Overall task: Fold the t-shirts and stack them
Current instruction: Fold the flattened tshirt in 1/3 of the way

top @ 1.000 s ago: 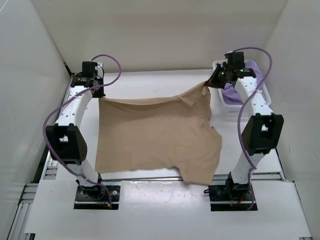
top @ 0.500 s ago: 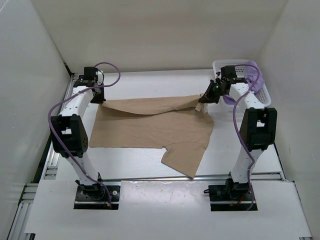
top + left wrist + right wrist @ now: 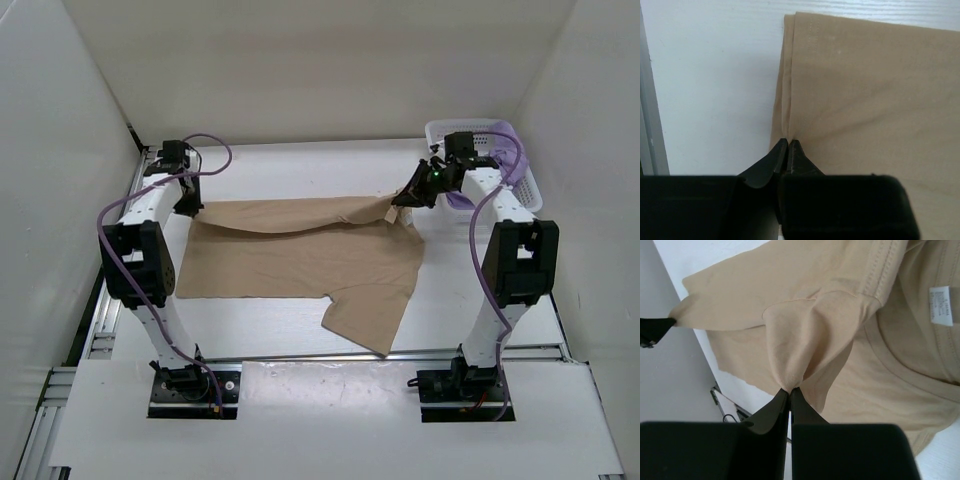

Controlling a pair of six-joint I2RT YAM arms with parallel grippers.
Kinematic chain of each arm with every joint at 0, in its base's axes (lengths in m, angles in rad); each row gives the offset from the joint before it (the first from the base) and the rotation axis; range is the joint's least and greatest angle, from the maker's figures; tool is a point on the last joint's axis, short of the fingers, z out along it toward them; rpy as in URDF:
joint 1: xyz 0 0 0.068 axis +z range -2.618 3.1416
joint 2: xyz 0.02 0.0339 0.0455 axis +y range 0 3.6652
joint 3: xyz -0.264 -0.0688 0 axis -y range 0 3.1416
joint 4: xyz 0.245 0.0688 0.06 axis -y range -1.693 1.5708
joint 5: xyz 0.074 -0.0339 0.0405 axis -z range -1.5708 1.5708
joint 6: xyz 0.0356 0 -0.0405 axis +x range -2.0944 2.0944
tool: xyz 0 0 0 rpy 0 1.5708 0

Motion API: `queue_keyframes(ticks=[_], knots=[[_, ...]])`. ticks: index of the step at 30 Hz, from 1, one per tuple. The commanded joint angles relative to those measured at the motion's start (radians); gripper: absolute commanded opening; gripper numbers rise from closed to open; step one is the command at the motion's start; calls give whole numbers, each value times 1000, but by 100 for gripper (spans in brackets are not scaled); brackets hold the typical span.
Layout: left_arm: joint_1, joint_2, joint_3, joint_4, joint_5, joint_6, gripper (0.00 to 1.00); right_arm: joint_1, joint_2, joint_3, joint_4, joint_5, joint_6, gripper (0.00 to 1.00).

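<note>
L gripper (image 3: 788, 142) & R gripper (image 3: 789, 390) both pinch tan t-shirt (image 3: 300, 262); white neck label (image 3: 941, 306), print prob. unreadable.

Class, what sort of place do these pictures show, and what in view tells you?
Probably a robotics lab: left arm and right arm bolted to a white table, plain white walls boxing it in, a tan t-shirt held between them.
</note>
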Motion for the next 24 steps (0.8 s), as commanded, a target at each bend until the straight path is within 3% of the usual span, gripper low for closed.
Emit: queue_keyframes(ticks=[1, 6, 10, 13, 14, 15, 17, 24], knots=[[-1, -8, -22, 13, -29, 0, 15, -4, -63, -27, -6, -58, 17, 0], [-1, 5, -54, 13, -60, 0, 18, -4, -53, -67, -6, -77, 17, 0], [-1, 5, -85, 13, -92, 0, 26, -4, -52, -76, -6, -77, 17, 0], [-1, -6, -94, 13, -133, 0, 40, -4, -52, -76, -6, -77, 17, 0], [-1, -17, -94, 13, -146, 0, 48, -4, -52, -62, -6, -77, 26, 0], [-1, -29, -94, 13, -170, 0, 66, -4, -52, -50, -6, -77, 26, 0], [-1, -50, -94, 22, -199, 0, 76, -4, -43, -36, -6, -77, 37, 0], [-146, -196, -45, 76, -255, 0, 79, 5, 101, 152, -6, -111, 153, 1]])
